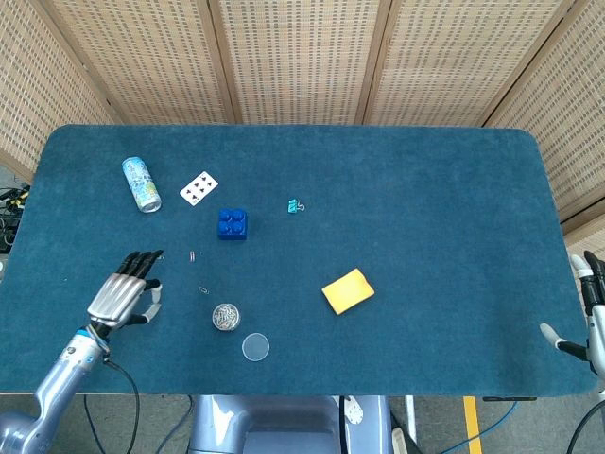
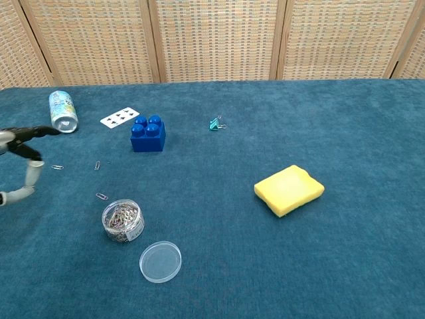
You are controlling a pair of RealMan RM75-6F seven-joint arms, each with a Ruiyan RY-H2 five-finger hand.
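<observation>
My left hand point(image 1: 125, 295) hovers with fingers spread and nothing in them, the loose paper clips point(image 1: 193, 255) just ahead of my fingertips and the open jar of clips point(image 1: 225, 316) with its lid point(image 1: 254, 347) off to my right; my right hand point(image 1: 588, 317) waits empty and spread at the right edge. I judge I am reaching for the jar, which calls for lowering and closing around it. The tabletop point(image 1: 425, 208) is blue felt, backed by woven screens point(image 1: 302, 57).
</observation>
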